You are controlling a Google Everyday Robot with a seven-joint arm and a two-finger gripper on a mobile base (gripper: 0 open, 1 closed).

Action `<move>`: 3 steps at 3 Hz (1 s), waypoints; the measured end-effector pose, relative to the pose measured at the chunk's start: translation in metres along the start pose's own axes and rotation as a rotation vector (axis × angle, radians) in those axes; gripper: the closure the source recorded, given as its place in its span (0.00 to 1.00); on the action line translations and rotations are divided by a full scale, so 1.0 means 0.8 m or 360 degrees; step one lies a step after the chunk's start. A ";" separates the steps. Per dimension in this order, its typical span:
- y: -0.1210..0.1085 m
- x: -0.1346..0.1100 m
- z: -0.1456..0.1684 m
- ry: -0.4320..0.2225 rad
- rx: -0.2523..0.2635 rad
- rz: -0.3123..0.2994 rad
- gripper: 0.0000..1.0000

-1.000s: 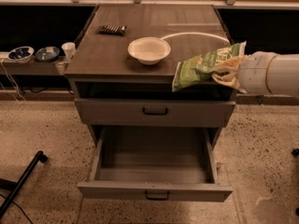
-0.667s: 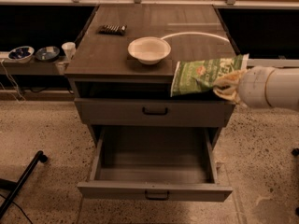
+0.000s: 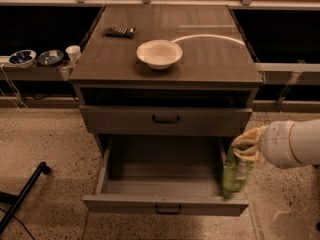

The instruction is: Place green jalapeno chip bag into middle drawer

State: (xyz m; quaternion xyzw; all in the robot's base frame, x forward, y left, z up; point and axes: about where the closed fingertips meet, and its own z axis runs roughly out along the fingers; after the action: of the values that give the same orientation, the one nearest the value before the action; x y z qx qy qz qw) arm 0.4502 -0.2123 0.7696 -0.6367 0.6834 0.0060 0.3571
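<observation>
The green jalapeno chip bag [image 3: 234, 176] hangs upright, blurred, at the right side wall of the open middle drawer [image 3: 125, 204], near its front right corner. My gripper [image 3: 246, 151] comes in from the right on a white arm and is shut on the bag's top end, just above the drawer's right edge. The drawer is pulled far out and its pale floor shows bare. The bag's lower end is about level with the drawer's front panel.
Above the open drawer is a closed grey drawer [image 3: 125, 120]. On the cabinet top [image 3: 215, 59] stand a white bowl [image 3: 159, 53] and a small dark ridged bar [image 3: 120, 31]. Two bowls [image 3: 22, 57] and a cup [image 3: 73, 54] sit on a left shelf. A black leg [image 3: 25, 194] lies at lower left.
My gripper has carried the bag from the cabinet top's right edge down to the open drawer's right side. The bag has turned from lying sideways to hanging upright.
</observation>
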 end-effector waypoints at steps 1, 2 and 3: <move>0.008 0.002 0.004 -0.0011 -0.0047 0.0013 1.00; -0.002 0.011 0.013 -0.0038 -0.0027 0.0054 1.00; -0.041 0.046 0.067 -0.0077 0.0064 0.0200 1.00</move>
State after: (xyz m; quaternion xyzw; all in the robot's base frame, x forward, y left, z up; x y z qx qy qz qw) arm 0.5067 -0.2255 0.7262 -0.5851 0.7131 0.0301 0.3851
